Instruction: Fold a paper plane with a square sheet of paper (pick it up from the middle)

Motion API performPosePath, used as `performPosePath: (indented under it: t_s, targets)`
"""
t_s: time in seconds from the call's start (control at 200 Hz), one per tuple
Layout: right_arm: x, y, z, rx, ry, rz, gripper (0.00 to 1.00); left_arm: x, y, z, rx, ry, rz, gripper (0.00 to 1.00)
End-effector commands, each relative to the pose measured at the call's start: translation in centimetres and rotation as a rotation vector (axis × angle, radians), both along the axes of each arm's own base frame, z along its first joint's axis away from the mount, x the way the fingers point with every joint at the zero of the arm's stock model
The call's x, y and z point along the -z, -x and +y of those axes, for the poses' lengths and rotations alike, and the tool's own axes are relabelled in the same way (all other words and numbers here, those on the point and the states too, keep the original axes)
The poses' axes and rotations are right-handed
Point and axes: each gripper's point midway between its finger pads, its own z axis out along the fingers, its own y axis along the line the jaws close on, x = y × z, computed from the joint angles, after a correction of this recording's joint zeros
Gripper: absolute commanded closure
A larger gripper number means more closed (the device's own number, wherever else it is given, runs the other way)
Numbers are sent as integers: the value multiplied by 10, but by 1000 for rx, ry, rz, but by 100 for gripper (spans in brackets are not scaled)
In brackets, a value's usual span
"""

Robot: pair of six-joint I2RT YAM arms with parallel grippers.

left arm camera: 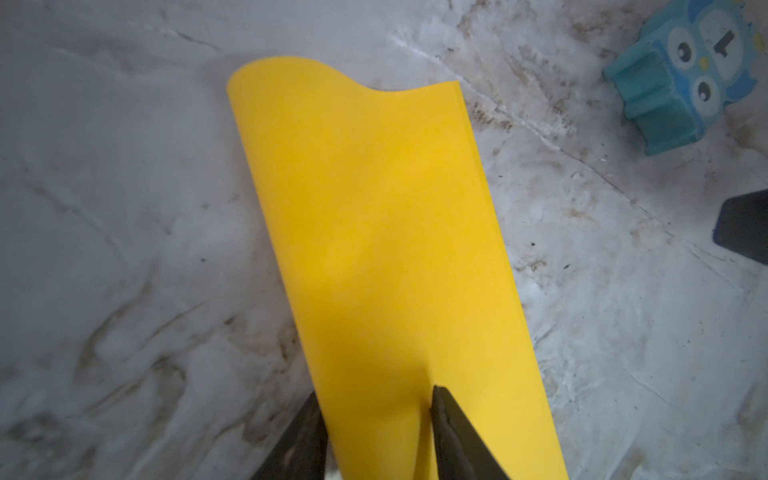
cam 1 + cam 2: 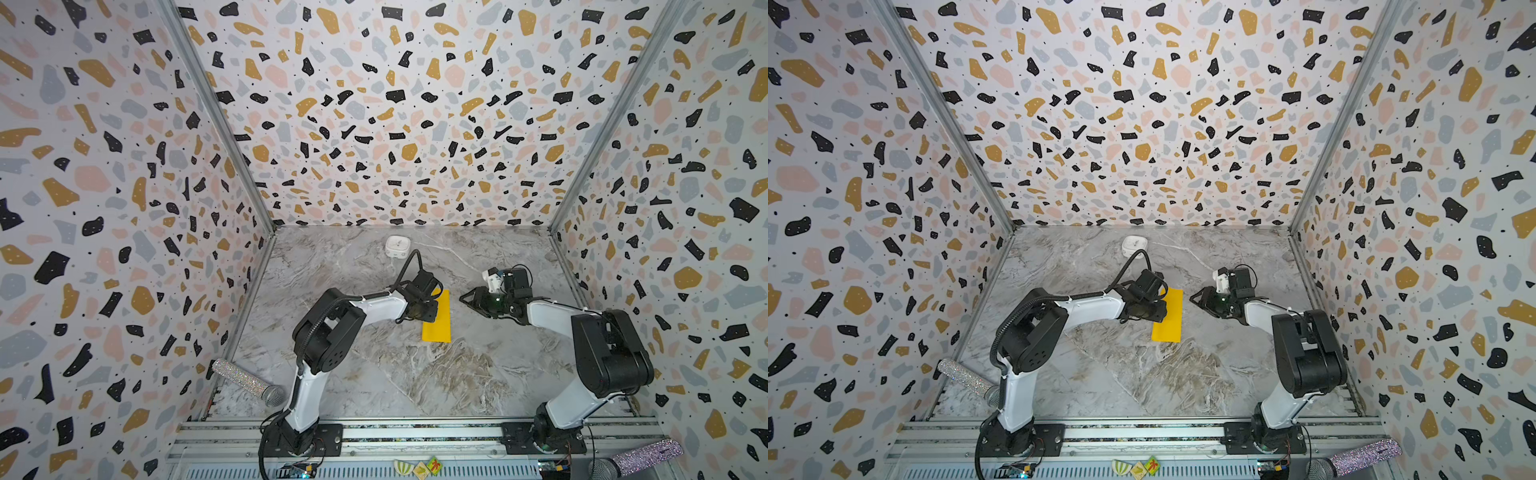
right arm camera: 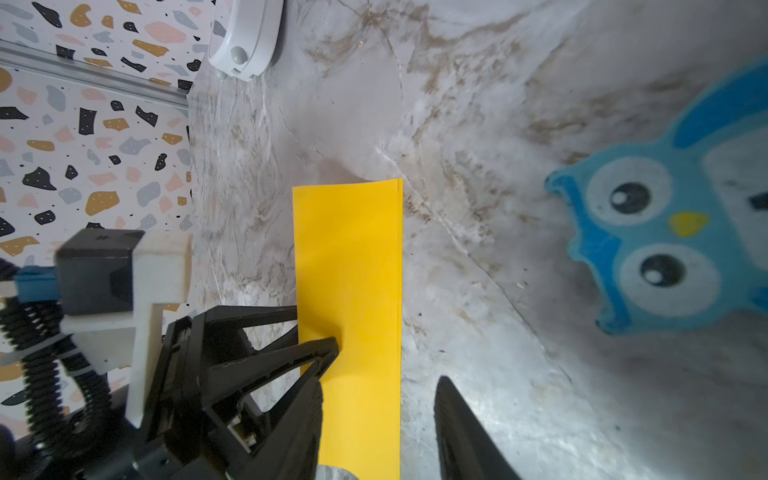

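Grey marble-patterned tabletop fills my feeds, walled in by terrazzo-print panels. At its left edge lies a glittery silver microphone.

My left gripper is down on the bright yellow-orange sheet of paper, which lies near the middle of the table as a long narrow strip, doubled over on itself. The fingers stand part-way apart across one long edge. One tip rests on top of the paper and the other sits at that edge. I cannot tell whether it is under the sheet, or whether the two are truly pinching it. The paper bulges a little between them, and one end corner curls up off the marble.

Behind, near the back wall, sits a white rounded plastic box.

My right gripper hovers just beside the paper's other long edge, with its fingers spread and nothing between them.

A blue owl-shaped foam block lies on the table on that side, apart from the paper. A second glittery microphone rests by the front rail at far right.
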Motion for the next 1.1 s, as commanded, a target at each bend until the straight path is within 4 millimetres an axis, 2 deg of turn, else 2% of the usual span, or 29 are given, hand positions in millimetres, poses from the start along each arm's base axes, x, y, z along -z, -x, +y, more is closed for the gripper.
performPosePath:
  t_s: [0.0,0.325,0.551,0.961,1.091]
  targets:
    - [-3,2,2,-18,0,-13,54,72,53,52,7,-225,230,55]
    - [-2,8,35,-141,-39,-9,56,76,54,54,-8,-237,240,55]
    - [3,14,59,-217,-59,1,65,77,54,56,-14,-246,241,54]
    - [28,22,61,-252,-27,66,72,79,55,57,-15,-252,242,55]
    - [49,28,53,-243,32,129,75,79,55,57,-15,-252,243,55]
